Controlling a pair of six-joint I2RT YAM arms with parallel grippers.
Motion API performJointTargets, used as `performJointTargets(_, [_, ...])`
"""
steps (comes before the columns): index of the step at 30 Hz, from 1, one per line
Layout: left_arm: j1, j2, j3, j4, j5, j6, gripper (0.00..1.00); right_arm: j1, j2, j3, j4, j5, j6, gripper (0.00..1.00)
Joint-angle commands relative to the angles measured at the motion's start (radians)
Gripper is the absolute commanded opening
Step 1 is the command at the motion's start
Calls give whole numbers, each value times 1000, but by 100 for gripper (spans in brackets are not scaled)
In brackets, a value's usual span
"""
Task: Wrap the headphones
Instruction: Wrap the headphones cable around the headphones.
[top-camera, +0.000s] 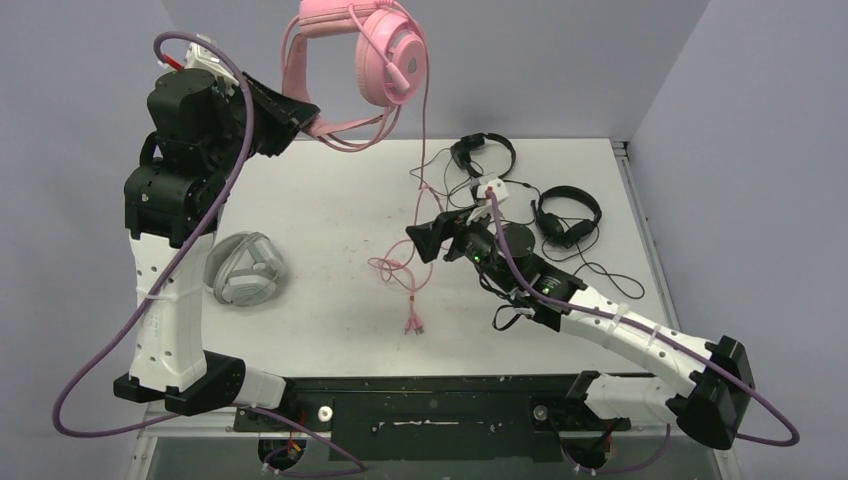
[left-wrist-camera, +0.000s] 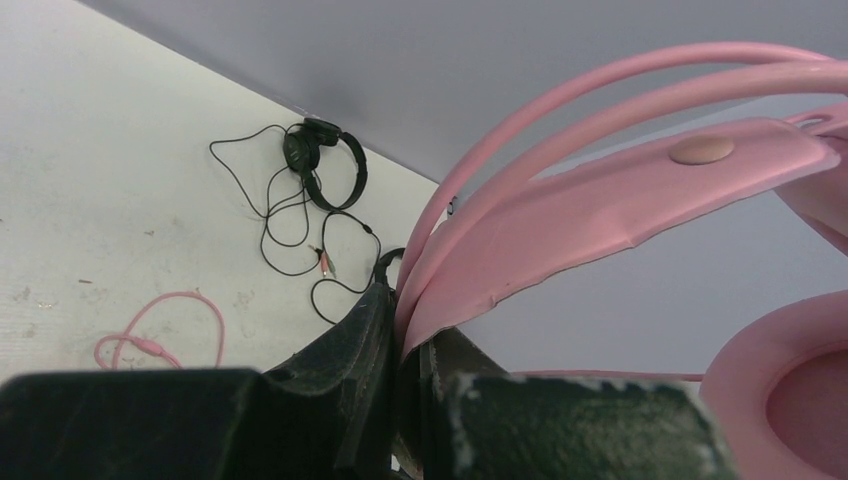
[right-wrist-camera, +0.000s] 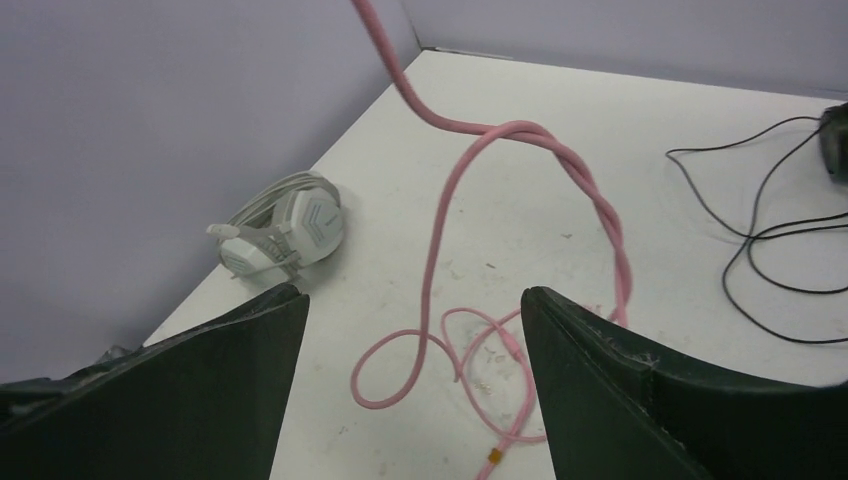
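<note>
My left gripper (top-camera: 305, 115) is shut on the headband of the pink headphones (top-camera: 380, 50) and holds them high above the table's far side; the band shows pinched between the jaws in the left wrist view (left-wrist-camera: 600, 200). Their pink cable (top-camera: 405, 280) hangs down and coils on the table. My right gripper (top-camera: 425, 240) is open and empty just right of the coils, which lie below it in the right wrist view (right-wrist-camera: 450, 340). The white-grey headphones (top-camera: 247, 268) lie at the left. Two black headphones (top-camera: 485, 155) (top-camera: 567, 215) lie at the far right with tangled cords.
The black cords (top-camera: 440, 180) spread over the table between the two black headsets and behind my right arm. Purple-grey walls (top-camera: 560, 60) close the back and sides. The table's near edge carries the black mounting rail (top-camera: 420, 410).
</note>
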Motion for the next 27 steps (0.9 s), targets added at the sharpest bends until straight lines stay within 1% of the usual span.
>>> performJointTargets(1, [6, -43, 23, 147, 16, -49, 0, 66, 82, 93, 49, 78, 65, 76])
performJointTargets(3, [6, -44, 27, 146, 12, -49, 0, 71, 123, 112, 59, 128, 87, 69])
performJointTargets(6, [7, -46, 40, 137, 4, -48, 0, 70, 195, 145, 84, 193, 92, 64])
performJointTargets(10, [8, -41, 52, 127, -28, -42, 0, 67, 311, 215, 96, 185, 66, 55])
performJointTargets(11, [8, -39, 53, 127, -41, -38, 0, 63, 339, 230, 87, 186, 64, 48])
performJointTargets(12, [9, -37, 52, 128, -68, -36, 0, 56, 351, 234, 78, 191, 64, 32])
performJointTargets(13, [8, -34, 48, 134, -87, -31, 0, 50, 354, 230, 75, 189, 68, 18])
performJointTargets(14, [10, -28, 46, 143, -112, -27, 0, 38, 347, 218, 69, 181, 77, 0])
performJointTargets(16, [27, 9, 81, 148, -166, -4, 0, 15, 308, 184, 42, 173, 87, 0])
performJointTargets(18, [58, 77, 169, 134, -225, 24, 0, -12, 247, 132, 10, 178, 90, 0])
performJointTargets(20, [140, 154, 272, 114, -257, 30, 0, -67, 168, 58, -33, 173, 99, 0])
performJointTargets(22, [260, 204, 319, 128, -235, 5, 0, -128, 86, 4, -102, 160, 109, 0])
performJointTargets(23, [343, 217, 319, 146, -205, -20, 0, -161, 47, -13, -141, 161, 107, 0])
performJointTargets(24, [422, 224, 310, 164, -178, -47, 0, -189, 5, -26, -182, 173, 102, 0])
performJointTargets(25, [527, 225, 287, 183, -141, -76, 0, -222, -33, -31, -227, 187, 93, 0])
performJointTargets(27, [679, 220, 244, 215, -61, -130, 0, -291, -98, -23, -295, 194, 64, 0])
